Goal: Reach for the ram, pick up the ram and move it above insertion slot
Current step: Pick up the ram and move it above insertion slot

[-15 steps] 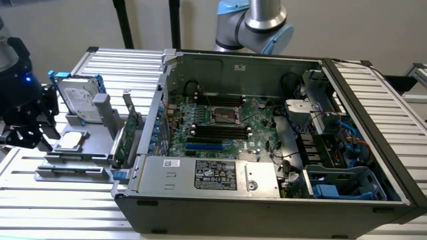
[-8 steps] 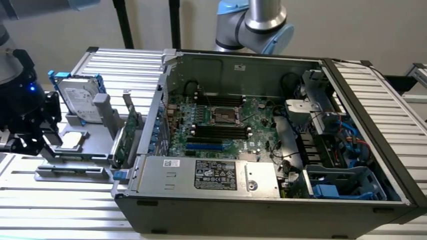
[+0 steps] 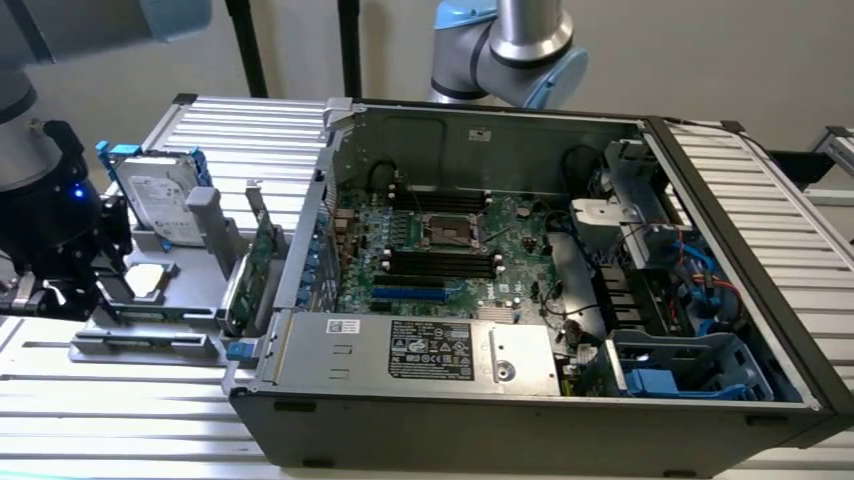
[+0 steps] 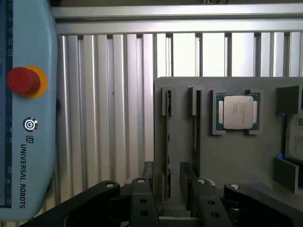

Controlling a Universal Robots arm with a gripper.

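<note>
In the wrist view the ram (image 4: 166, 124) stands on edge in a narrow slot of the grey holder (image 4: 236, 156), seen as a thin dark-green strip. My gripper (image 4: 166, 183) is open, with one black finger (image 4: 147, 182) on each side of the ram's near end and a small gap to each. In the exterior view the gripper (image 3: 54, 292) hangs over the holder (image 3: 147, 335) at that view's left. The black memory slots (image 3: 441, 262) lie on the motherboard inside the open computer case (image 3: 534, 395).
On the holder are a second thin board (image 4: 195, 124) in the neighbouring slot, a processor chip (image 4: 238, 112), a hard drive with blue rails (image 3: 160, 205) and a wider green card (image 3: 260, 262). A pale-blue teach pendant (image 4: 26, 109) with a red button lies on the ribbed table (image 4: 109, 104).
</note>
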